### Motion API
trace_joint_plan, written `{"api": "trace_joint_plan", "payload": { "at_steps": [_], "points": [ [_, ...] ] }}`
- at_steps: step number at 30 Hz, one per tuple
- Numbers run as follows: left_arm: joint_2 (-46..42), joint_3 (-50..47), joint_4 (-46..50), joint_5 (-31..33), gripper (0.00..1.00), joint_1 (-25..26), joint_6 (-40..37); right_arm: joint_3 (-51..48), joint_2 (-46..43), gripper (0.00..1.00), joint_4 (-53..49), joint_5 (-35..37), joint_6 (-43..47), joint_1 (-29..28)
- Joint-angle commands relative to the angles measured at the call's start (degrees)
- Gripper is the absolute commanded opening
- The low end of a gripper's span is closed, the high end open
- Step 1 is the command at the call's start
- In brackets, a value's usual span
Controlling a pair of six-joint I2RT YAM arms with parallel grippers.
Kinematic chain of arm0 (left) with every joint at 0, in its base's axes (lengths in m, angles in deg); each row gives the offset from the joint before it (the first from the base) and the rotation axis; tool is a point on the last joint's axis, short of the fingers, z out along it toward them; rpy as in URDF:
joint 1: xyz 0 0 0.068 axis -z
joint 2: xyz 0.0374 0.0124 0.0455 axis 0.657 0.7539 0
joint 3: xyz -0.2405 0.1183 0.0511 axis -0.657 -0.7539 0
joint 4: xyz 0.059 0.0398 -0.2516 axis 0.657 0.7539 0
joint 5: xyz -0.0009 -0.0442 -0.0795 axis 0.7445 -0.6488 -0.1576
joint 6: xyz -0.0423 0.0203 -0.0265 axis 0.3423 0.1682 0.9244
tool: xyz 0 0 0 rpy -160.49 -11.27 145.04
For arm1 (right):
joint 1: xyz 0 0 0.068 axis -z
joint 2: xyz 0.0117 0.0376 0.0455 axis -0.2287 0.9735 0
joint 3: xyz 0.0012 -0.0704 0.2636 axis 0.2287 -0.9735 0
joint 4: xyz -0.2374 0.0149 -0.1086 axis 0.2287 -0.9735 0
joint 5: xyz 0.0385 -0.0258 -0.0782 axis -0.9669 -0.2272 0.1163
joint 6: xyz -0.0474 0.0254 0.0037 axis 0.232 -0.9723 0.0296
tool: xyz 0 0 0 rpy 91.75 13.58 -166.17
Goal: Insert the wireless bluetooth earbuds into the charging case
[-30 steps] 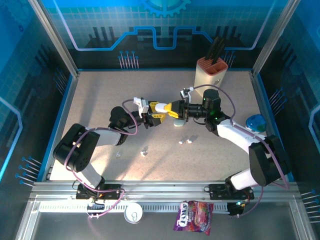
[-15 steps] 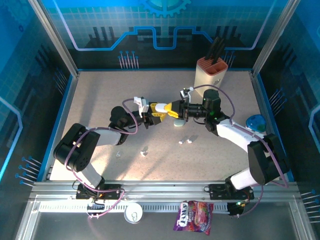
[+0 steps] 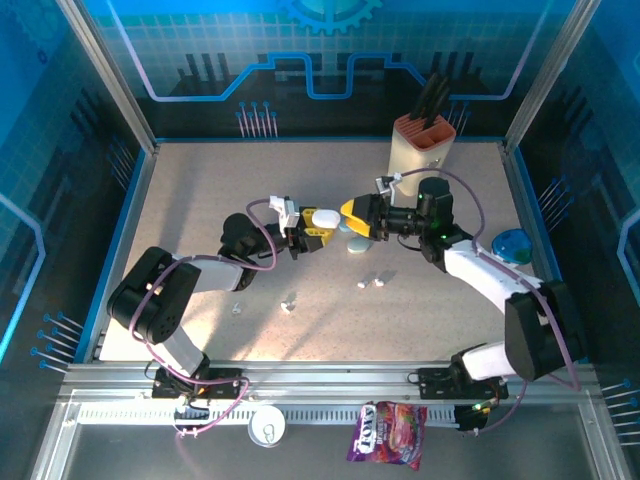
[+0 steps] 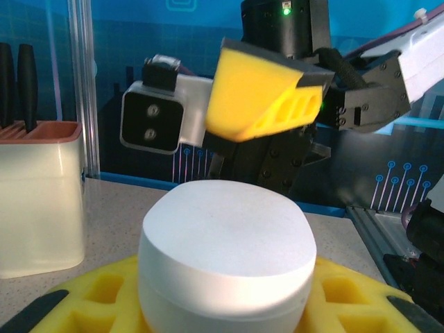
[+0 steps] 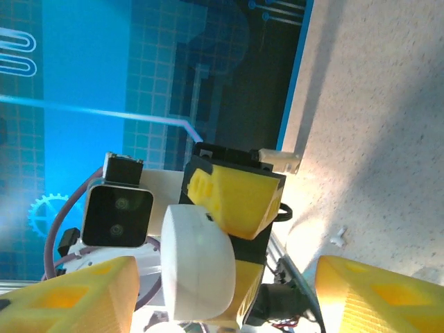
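My left gripper (image 3: 318, 224) is shut on a white oval charging case (image 3: 326, 217), held closed above the table's middle. In the left wrist view the case (image 4: 225, 253) sits between my yellow fingers (image 4: 347, 298). My right gripper (image 3: 352, 216) faces it from the right, open, its fingers apart from the case. In the right wrist view the case (image 5: 198, 270) stands between my spread yellow fingertips (image 5: 374, 298) without touching them. Tiny white earbuds lie on the table: two (image 3: 362, 284) (image 3: 380, 282) below the right gripper, and one (image 3: 289, 303) lower left.
A second pale case (image 3: 357, 246) lies on the table under the grippers. A beige knife block (image 3: 422, 148) stands at the back right. A blue round object (image 3: 512, 246) sits at the right edge. A snack bag (image 3: 388, 433) and a white disc (image 3: 267, 428) lie by the front rail.
My right gripper has opened and drawn back to the right, away from the case. My left gripper keeps hold of the case and has hardly moved.
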Motion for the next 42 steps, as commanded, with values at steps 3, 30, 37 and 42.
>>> {"api": "trace_joint_plan", "payload": {
  "at_steps": [3,30,37,42],
  "points": [
    [-1.1,-2.1,-1.7,-2.4,0.33,0.4,-3.2,8.4,-6.3,0.75,-29.0,10.7,33.0,0.0],
    [-3.2,-3.4,-1.7,0.8,0.32,2.2,-2.3,17.7,-5.3,0.92,-40.3,43.4,74.5,-18.5],
    [-3.2,-4.2,-1.7,-1.1,0.33,2.2,-5.5,15.1,-8.1,0.89,-34.9,43.6,68.6,-14.9],
    [-2.4,-4.3,-1.7,-1.4,0.33,2.2,-6.1,13.4,-9.6,0.88,-32.3,43.2,64.4,-13.1]
  ]
}}
